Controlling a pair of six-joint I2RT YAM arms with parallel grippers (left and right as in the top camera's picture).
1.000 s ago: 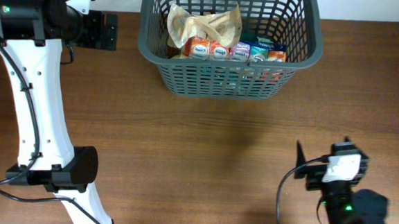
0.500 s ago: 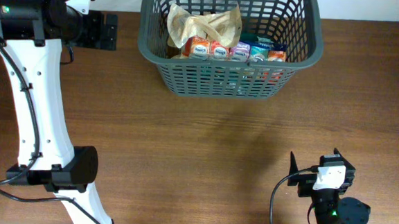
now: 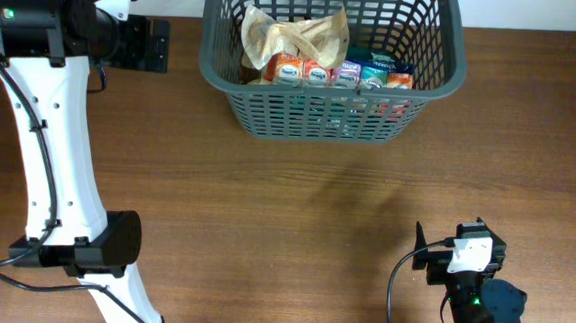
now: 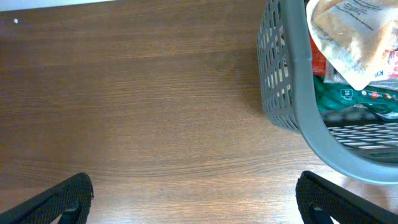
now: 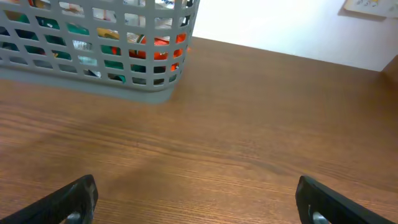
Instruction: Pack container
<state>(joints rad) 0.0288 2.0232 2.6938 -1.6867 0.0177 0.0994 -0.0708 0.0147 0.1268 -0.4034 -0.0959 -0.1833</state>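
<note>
The brown wooden table (image 3: 295, 212) is filling every view, with a broad bare stretch of wood lying open between the two arms and the far edge. The dark grey container (image 3: 325, 124) is sitting at the middle of that far edge, its back part running out of the overhead frame. The white left arm (image 3: 54, 137) is reaching up the table's left side to just beside the container, while the dark right arm (image 3: 476, 283) is crouching at the near edge, well apart from it.

Inside, a crumpled tan bag (image 3: 296, 34) is lying over a row of small cartons (image 3: 338, 74). They are showing white labels, but nothing is legible. The left wrist view is showing printed lines on a pale packet (image 4: 354, 31) and white marks on green wrapping, all too blurred to read.

The left gripper (image 4: 199, 205) and the right gripper (image 5: 199, 205) are both hanging with jaws spread wide, grasping nothing.
</note>
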